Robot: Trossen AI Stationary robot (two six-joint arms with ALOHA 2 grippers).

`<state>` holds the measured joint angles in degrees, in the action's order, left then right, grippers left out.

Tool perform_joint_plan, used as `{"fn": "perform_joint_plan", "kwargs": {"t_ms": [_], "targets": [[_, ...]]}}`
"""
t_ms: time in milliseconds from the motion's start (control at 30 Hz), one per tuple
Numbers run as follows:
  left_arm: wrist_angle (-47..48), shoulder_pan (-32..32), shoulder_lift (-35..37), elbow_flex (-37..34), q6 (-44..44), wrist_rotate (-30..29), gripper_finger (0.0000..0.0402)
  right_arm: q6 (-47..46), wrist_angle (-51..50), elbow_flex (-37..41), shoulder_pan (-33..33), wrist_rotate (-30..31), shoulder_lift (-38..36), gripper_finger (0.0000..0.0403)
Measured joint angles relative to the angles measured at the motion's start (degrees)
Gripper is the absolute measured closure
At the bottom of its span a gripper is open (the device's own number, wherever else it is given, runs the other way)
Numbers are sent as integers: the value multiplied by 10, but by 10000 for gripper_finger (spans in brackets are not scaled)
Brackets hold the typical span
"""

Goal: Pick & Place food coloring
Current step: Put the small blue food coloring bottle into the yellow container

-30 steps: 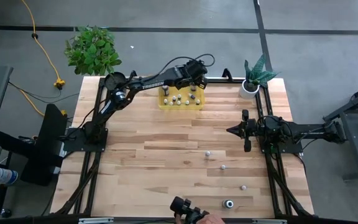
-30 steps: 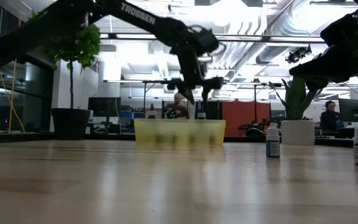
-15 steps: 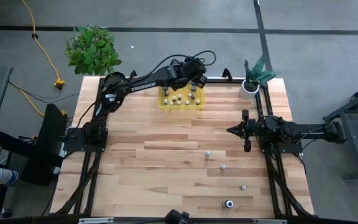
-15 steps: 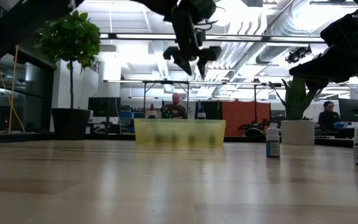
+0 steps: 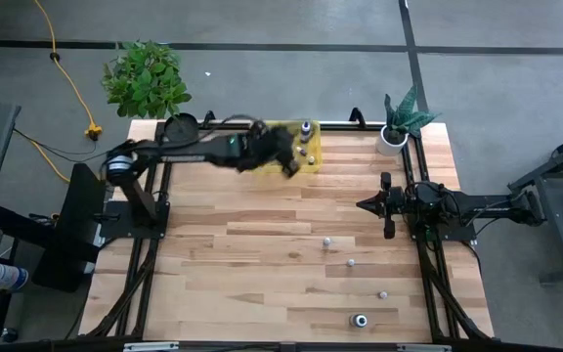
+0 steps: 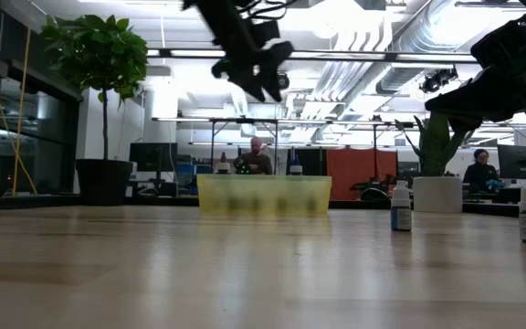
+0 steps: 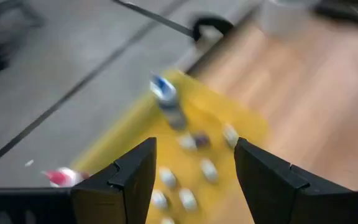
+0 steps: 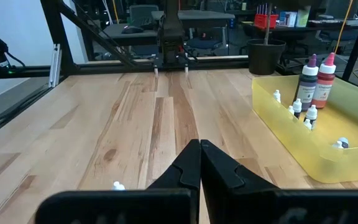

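Yellow see-through bin [image 5: 301, 149] sits at the far edge of the wood table [image 5: 262, 254], w/ the left gripper [image 5: 283, 161] raised above its near-left corner, fingers spread apart & holding nothing. In the left wrist view the bin lies just below & ahead of those fingers; inside it a taller blue-capped bottle [image 7: 166, 99] and several small pale food coloring bottles [image 7: 207, 169]. From the right wrist view, a dark bottle [image 8: 308, 84] and a pink bottle [image 8: 324, 81] stand side by side at the bin's far end, tiny white-capped ones beside them.

More food coloring is loose on the table, well apart from the left gripper: single bottles at [image 5: 327, 240], [image 5: 351, 261], [image 5: 383, 293], [image 5: 360, 320], all nearer the right gripper [image 5: 365, 204]. That one waits at the table's right side, fingers pressed together, empty.

White plant pot [image 5: 391, 139] stands at the far right corner, beyond the right gripper.
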<state>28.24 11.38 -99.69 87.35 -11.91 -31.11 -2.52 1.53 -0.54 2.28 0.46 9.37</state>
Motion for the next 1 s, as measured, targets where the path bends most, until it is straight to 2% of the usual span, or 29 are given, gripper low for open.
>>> {"fn": "perform_joint_plan", "kwargs": {"t_ms": [100,167,333,433,567,733,867,1000], "targets": [[-22,-28,36,-78,58,62,196,0,0,0,0,0,0,402],[-27,-47,40,-104,105,111,196,0,0,0,0,0,0,402],[-56,-92,21,-119,237,275,196,0,0,0,0,0,0,402],[-61,-118,-4,-123,293,338,196,0,0,0,0,0,0,402],[-96,-145,-40,-118,327,354,196,0,0,0,0,0,2,402],[-97,-169,-85,-85,329,357,196,0,1,0,0,0,7,402],[-107,-184,-108,-48,328,396,196,0,1,0,0,0,8,402],[-109,-186,-141,-22,306,394,196,0,1,0,0,0,8,402]]}}
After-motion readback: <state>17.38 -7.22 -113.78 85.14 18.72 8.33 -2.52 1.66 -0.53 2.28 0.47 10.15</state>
